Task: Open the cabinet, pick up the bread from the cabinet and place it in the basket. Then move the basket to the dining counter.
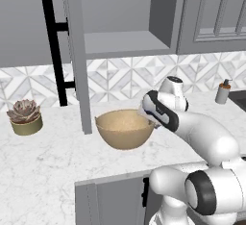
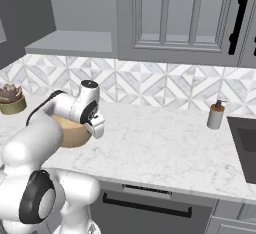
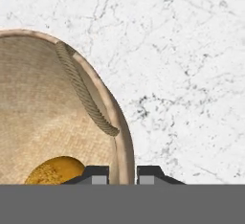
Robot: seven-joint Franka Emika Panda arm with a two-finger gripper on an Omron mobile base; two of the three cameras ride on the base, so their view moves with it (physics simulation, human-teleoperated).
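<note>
The basket (image 1: pixel 125 129) stands on the marble bench (image 1: pixel 48 156) and serves as the landmark here. In the hand view the gripper (image 3: pixel 122 175) straddles the basket's rim: one finger tip (image 3: pixel 95 174) sits inside the wall, the other outside over the bench, with the tan rim between them. The jaws are drawn in narrow and clamped on that rim (the wall runs straight down into the gap). A twisted rope handle (image 3: pixel 86 94) lies along the inside of the rim just beyond the finger tips.

The bread (image 3: pixel 55 170), a golden-orange lump, lies in the bottom of the basket, close to the inner finger tip but apart from it.

In the left base view the gripper (image 1: pixel 148 115) meets the basket at its right rim, with the white arm bending back from there toward the base. From the right base view the basket (image 2: pixel 70 132) is mostly hidden behind the arm and the gripper (image 2: pixel 95 127) hangs at its near right edge.

Above and behind the basket the cabinet (image 1: pixel 125 41) stands open, its shelf bare; the door (image 1: pixel 77 56) is swung out edge-on just left of the basket, with the long black handle (image 1: pixel 55 51) further left. A small olive pot with a succulent (image 1: pixel 25 117) sits well to the left of the basket. A soap dispenser (image 1: pixel 222 92) stands far to the right of the basket, against the tiled wall (image 1: pixel 125 77).
</note>
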